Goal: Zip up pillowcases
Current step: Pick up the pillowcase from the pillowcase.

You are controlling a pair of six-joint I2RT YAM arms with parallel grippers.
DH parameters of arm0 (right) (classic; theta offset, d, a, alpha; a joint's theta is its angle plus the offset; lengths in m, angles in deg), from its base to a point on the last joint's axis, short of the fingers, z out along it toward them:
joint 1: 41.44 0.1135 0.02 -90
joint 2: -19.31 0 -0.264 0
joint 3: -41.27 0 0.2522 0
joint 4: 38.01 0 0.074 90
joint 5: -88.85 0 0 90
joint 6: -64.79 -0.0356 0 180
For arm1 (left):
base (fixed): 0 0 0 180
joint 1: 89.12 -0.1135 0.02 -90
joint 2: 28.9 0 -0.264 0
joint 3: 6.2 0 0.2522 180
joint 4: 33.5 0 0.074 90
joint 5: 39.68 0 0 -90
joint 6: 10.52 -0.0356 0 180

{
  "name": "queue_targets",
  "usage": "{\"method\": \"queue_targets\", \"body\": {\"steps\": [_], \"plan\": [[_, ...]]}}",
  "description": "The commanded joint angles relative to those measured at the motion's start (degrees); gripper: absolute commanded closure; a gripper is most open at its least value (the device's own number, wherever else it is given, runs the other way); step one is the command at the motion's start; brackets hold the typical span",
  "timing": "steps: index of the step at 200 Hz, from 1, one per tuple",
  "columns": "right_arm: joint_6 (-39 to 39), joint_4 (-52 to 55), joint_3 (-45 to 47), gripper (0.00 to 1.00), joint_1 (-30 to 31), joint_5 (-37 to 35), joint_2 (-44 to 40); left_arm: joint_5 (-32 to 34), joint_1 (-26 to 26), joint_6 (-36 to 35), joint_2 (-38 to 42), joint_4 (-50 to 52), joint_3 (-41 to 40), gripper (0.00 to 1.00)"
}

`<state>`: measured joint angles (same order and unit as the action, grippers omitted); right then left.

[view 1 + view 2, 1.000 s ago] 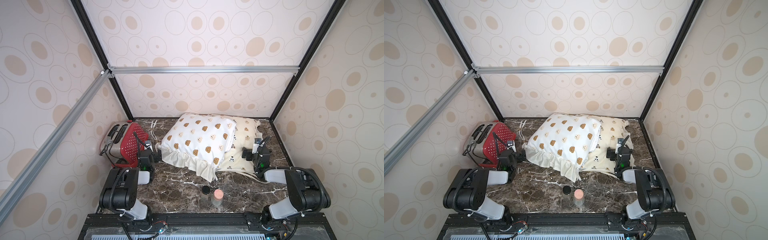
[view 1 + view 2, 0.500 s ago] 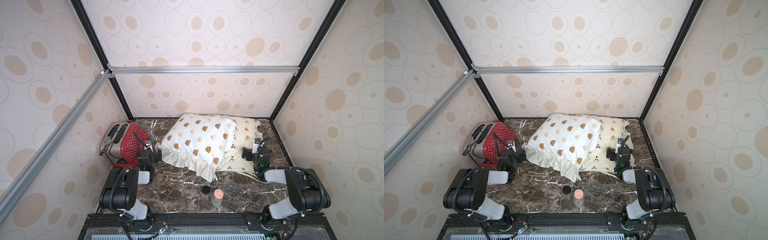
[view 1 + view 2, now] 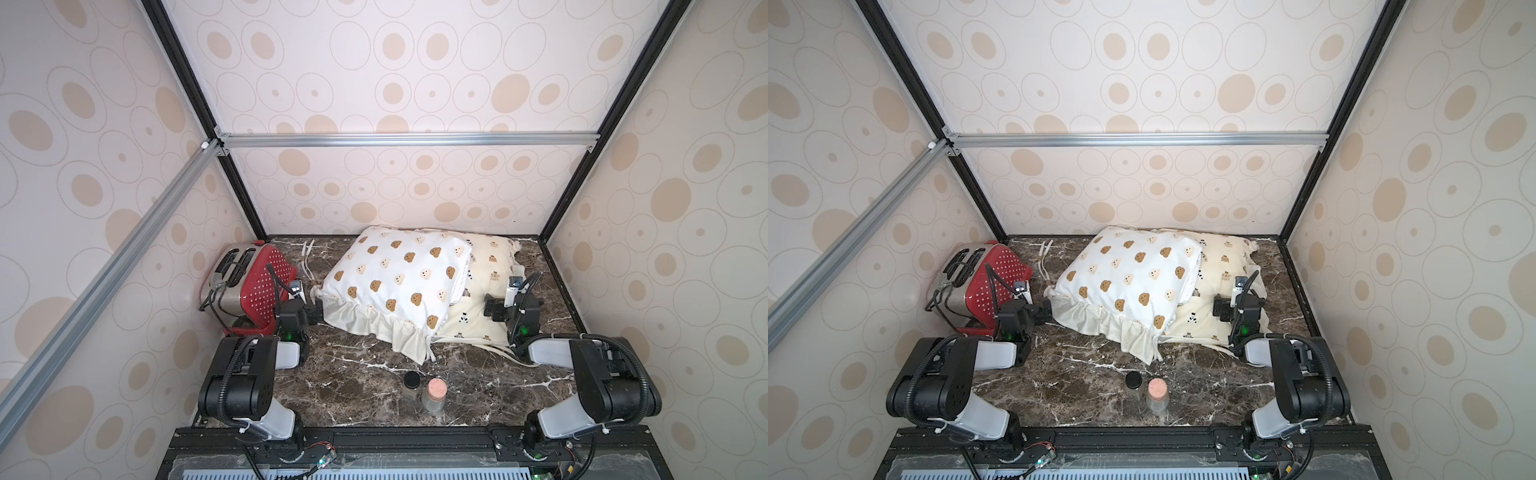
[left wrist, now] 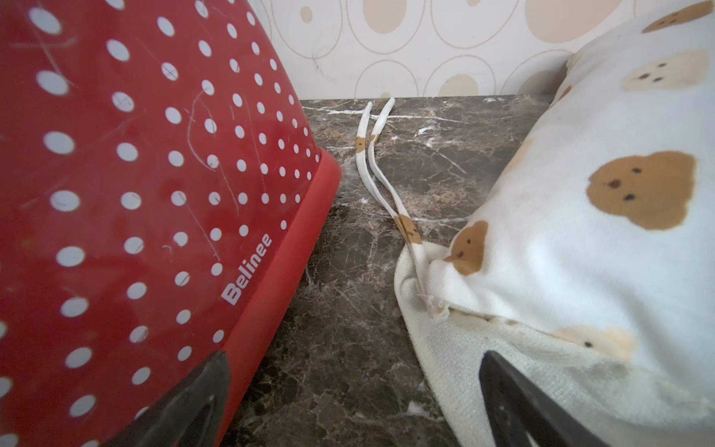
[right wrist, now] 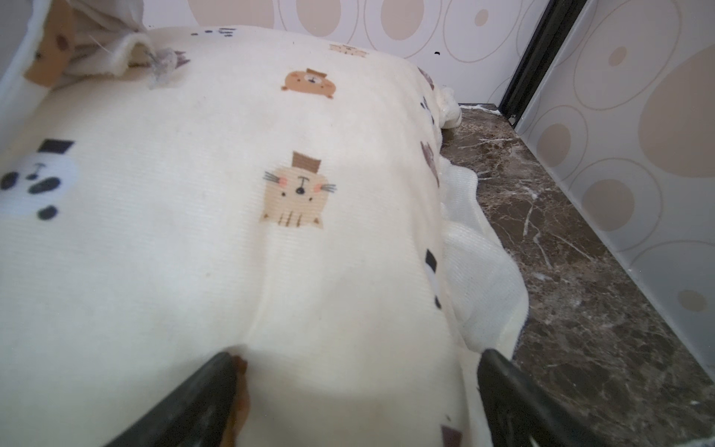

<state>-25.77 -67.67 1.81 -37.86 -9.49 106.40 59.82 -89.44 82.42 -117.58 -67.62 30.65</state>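
Note:
A white pillowcase with brown and cream bear heads [image 3: 399,278] [image 3: 1133,282] lies tilted, overlapping a cream-yellow pillowcase with small bears and pandas [image 3: 486,266] [image 3: 1223,262] at the back of the table. My left gripper [image 3: 312,311] [image 4: 354,360] stands open low over the marble, one finger by the toaster and the other against the white pillowcase's [image 4: 580,232] ruffled corner. My right gripper [image 3: 492,309] [image 5: 356,354] is open, its jaws wide over the cream-yellow pillowcase's [image 5: 232,193] near right part. No zipper shows in any view.
A red dotted toaster [image 3: 249,282] [image 4: 135,193] stands close on my left gripper's left. Two white ties [image 4: 371,154] trail from the white pillowcase's corner. Two small jars [image 3: 411,384] [image 3: 434,392] stand near the front edge. Patterned walls close in three sides.

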Motion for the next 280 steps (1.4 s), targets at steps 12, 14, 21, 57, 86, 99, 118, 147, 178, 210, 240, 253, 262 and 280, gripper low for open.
{"method": "queue_targets", "body": {"steps": [12,14,21,57,86,99,118,147,178,210,240,253,262,280], "plan": [[0.8,-0.1,0.6,0.01,-0.1,0.0,0.4,0.0,-0.4,-1.2,0.4,-0.5,1.2,0.01],[0.8,-0.1,0.6,0.01,-0.1,0.0,0.4,-0.1,-0.4,-1.2,0.5,-0.5,1.2,0.01],[0.8,-0.2,0.7,0.00,-0.1,0.0,0.4,-0.1,-0.4,-1.2,0.4,-0.5,1.2,0.01],[1.2,2.2,0.1,0.01,0.1,0.7,-1.3,-0.2,-0.3,-1.2,1.1,-0.6,1.2,0.01],[1.2,4.0,-0.4,0.01,0.1,0.1,-2.4,-0.2,-0.3,-0.8,6.8,9.5,3.8,0.01],[1.0,4.8,0.0,0.01,0.1,-0.2,-4.0,-0.4,-0.3,-0.6,9.1,12.4,4.3,0.01],[0.3,5.2,1.0,0.00,0.1,-1.1,-6.2,0.7,-0.4,0.3,13.2,13.8,3.3,0.01],[-0.8,8.9,0.8,0.00,0.1,-1.6,-10.4,0.9,-0.4,3.6,21.1,18.3,3.2,0.01],[-3.4,18.1,-2.7,0.01,0.1,2.2,-16.0,-3.0,-0.4,8.7,28.1,31.0,7.8,0.01],[-9.1,25.2,-5.0,0.01,0.0,7.4,-22.6,-5.9,-0.4,18.5,34.5,37.6,10.7,0.01],[-23.7,37.7,-7.3,0.01,-0.3,1.9,-27.1,0.2,-0.4,30.2,39.1,49.1,14.2,0.01],[-26.9,40.8,-7.4,0.00,-0.5,3.6,-27.5,2.9,-0.3,36.8,41.1,51.9,13.3,0.01],[-28.7,42.4,-7.4,0.00,-0.6,4.8,-27.7,1.8,-0.3,38.0,42.3,52.0,12.6,0.01],[-29.0,45.6,-8.1,0.01,-0.7,8.5,-27.9,-1.3,-0.4,40.4,43.5,54.1,12.7,0.01]]}}
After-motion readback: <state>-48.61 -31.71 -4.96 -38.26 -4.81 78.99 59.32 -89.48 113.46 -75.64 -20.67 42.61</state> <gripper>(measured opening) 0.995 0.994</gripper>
